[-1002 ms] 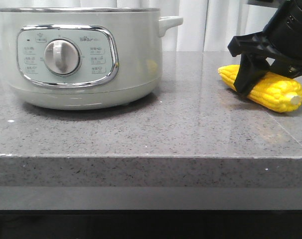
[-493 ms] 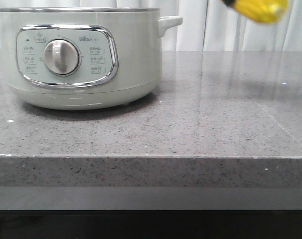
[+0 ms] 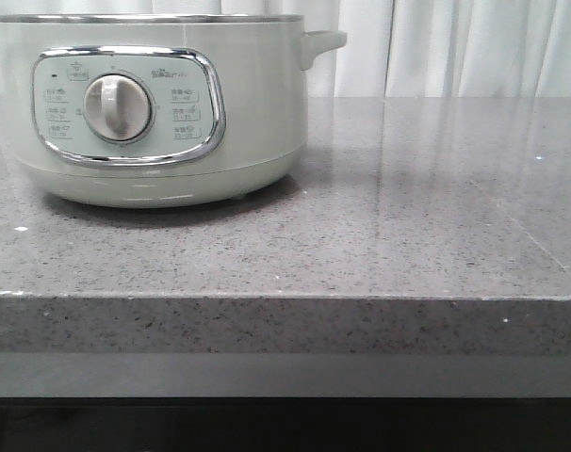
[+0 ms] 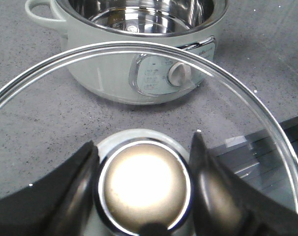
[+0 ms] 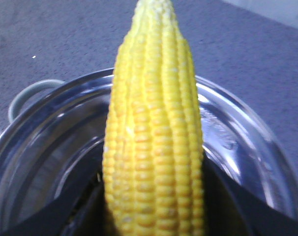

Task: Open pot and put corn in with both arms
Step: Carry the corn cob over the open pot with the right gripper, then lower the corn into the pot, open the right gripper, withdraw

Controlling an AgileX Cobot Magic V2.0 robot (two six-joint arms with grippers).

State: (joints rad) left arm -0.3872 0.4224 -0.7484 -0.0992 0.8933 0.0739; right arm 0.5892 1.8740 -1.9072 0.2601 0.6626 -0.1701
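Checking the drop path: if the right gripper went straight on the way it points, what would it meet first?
Probably the pot's open steel interior: the right gripper holds the corn pointing into it, nothing between. Depth is unclear.

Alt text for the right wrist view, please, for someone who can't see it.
A yellow corn cob is clamped between the dark fingers of the right gripper, hanging over the open pot, whose shiny metal inside fills the picture behind it. One pale side handle and the grey speckled counter show beyond.
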